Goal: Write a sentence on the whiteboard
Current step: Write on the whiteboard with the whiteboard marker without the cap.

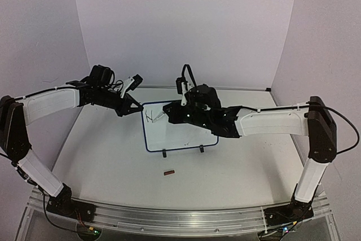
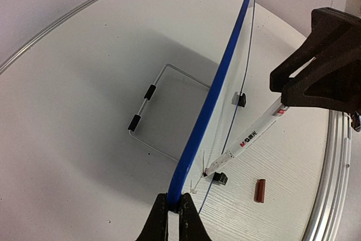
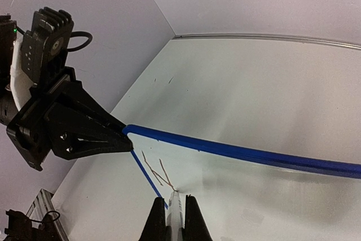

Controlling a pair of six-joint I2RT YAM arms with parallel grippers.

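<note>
The black two-fingered left pincer (image 2: 172, 201) is closed tight on the dark blue frame of the small rectangular glossy white whiteboard (image 2: 217, 83), gripping it at the top left corner. The frame edge runs straight out from between its fingers.

The black right pincer (image 3: 175, 200) is clamped narrowly around a slim white marker (image 3: 176, 210) with printed lettering on its barrel. The marker's tip touches the board's writing face close to that same top left corner, so the two pincers sit near each other, one on the frame and one just in front of the face.

Of the sentence (image 3: 157, 172), only a few thin dark slanted strokes show, right beside the marker tip. No letters can be read.

The whiteboard stands tilted back around the middle of the flat white table (image 1: 107, 156), its lower edge on two small black feet (image 1: 164, 153). A thin bent metal wire stand (image 2: 149, 92) with two black sleeves lies on the table behind it.

A small reddish-brown cylindrical cap (image 1: 168, 172) lies on its side on the table, between the board's left foot and the near edge and apart from both pincers.
</note>
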